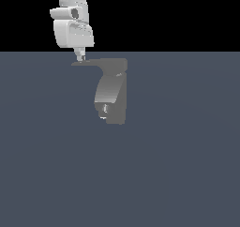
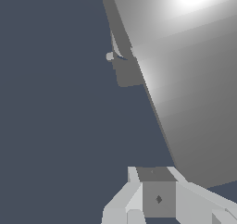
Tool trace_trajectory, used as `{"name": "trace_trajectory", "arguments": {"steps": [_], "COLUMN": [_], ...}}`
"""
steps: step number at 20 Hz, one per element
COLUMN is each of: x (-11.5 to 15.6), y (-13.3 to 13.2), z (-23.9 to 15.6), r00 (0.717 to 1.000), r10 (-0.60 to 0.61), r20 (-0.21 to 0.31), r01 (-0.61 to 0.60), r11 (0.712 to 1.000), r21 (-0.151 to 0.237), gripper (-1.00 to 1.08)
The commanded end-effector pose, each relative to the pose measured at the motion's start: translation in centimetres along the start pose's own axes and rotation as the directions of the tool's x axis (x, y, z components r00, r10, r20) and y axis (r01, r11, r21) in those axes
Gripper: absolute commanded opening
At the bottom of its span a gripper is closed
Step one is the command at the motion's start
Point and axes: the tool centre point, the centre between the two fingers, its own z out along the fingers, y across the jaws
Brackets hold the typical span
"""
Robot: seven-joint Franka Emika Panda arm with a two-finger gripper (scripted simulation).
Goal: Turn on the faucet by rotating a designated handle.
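Handle (image 1: 89, 62) tip lies directly under tool (image 1: 80, 58).

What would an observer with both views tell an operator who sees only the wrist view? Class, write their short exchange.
Operator: My wrist view is too close. Where am I?
Observer: In the exterior view the gripper hangs just over the pointed tip of the handle, at the exterior view's left end; I cannot tell whether it is touching.
Operator: And what is under that lever?
Observer: The faucet body stands below its other end, with the lighter spout curving down the front, apart from the gripper.
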Motion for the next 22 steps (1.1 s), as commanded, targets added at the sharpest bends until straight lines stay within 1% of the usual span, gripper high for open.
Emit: {"name": "trace_trajectory", "arguments": {"steps": [1, 17, 18, 19, 22], "x": [0.3, 0.5, 0.5, 0.6, 1.2], "y": [0.9, 5.6, 5.6, 4.6, 5.2], "z": [0.5, 1.0, 1.0, -0.1, 0.0], "r00": [1.000, 1.000, 1.000, 1.000, 1.000], "r10": [0.003, 0.009, 0.009, -0.018, -0.016], "r20": [-0.006, -0.011, -0.011, -0.003, -0.004], "r01": [-0.003, -0.009, -0.009, 0.018, 0.016], "r11": [1.000, 1.000, 1.000, 1.000, 1.000], "r21": [-0.011, -0.018, -0.018, 0.006, 0.005], "gripper": [-1.00, -1.00, -1.00, -1.00, -1.00]}}
